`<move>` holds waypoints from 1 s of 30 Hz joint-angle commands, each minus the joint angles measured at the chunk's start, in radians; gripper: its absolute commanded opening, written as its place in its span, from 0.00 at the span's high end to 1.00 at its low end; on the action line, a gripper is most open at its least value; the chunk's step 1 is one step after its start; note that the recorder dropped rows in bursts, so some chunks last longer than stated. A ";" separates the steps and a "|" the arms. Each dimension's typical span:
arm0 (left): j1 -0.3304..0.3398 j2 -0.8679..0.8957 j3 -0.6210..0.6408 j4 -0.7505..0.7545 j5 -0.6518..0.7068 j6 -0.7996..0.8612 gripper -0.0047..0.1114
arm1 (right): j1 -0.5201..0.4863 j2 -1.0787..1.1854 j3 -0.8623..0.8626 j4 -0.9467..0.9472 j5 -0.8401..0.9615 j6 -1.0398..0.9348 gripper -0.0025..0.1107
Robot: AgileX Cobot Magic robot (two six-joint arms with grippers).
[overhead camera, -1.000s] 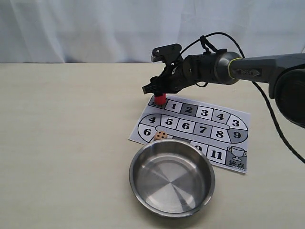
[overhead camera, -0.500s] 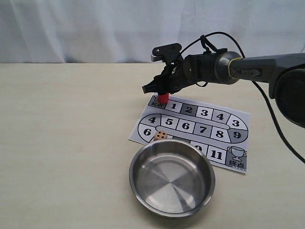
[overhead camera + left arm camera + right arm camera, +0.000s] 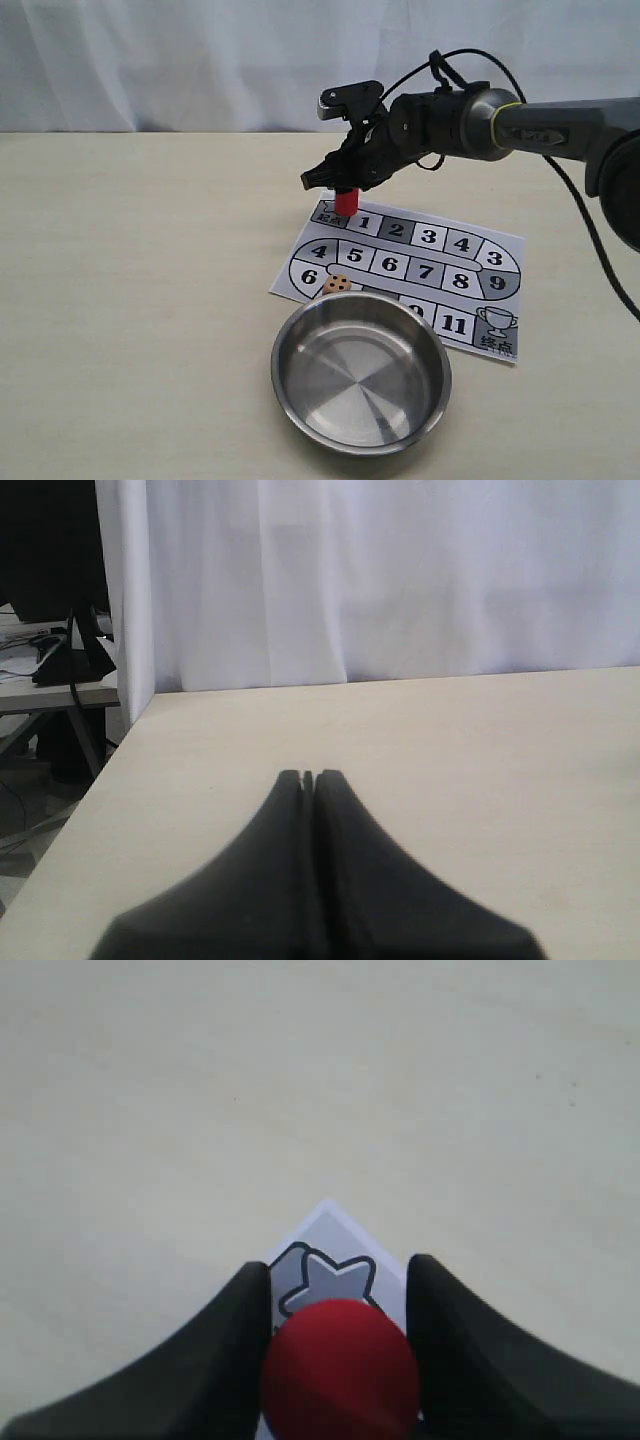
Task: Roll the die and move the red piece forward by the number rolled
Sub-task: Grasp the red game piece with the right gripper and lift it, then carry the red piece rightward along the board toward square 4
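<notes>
The red piece (image 3: 345,201) is pinched between the fingers of my right gripper (image 3: 340,189), which is shut on it just above the start square at the far left corner of the paper game board (image 3: 300,250). In the right wrist view the red piece (image 3: 340,1370) fills the gap in the right gripper (image 3: 338,1265), with the board's star square (image 3: 325,1278) beneath it. The tan die (image 3: 338,285) rests on the board beside square 6, near the bowl's far rim. My left gripper (image 3: 308,777) is shut on nothing over bare table and does not show in the exterior view.
A steel bowl (image 3: 360,375), with nothing in it, stands in front of the board and overlaps its near edge. A white curtain (image 3: 200,60) hangs behind the table. The table's left edge (image 3: 95,780) shows in the left wrist view.
My right gripper has risen slightly and shifted a little right with the red piece, which has come up off the start square. The die and bowl have not moved.
</notes>
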 commanded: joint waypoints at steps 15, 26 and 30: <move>-0.002 -0.003 -0.004 -0.007 -0.006 -0.005 0.96 | -0.060 -0.036 0.000 -0.096 0.063 0.108 0.94; -0.002 -0.003 -0.004 -0.007 -0.004 -0.005 0.96 | -0.050 0.060 0.000 -0.022 0.045 0.101 0.94; -0.002 -0.003 -0.004 -0.007 -0.004 -0.005 0.96 | -0.050 0.045 0.000 -0.045 0.052 0.101 0.94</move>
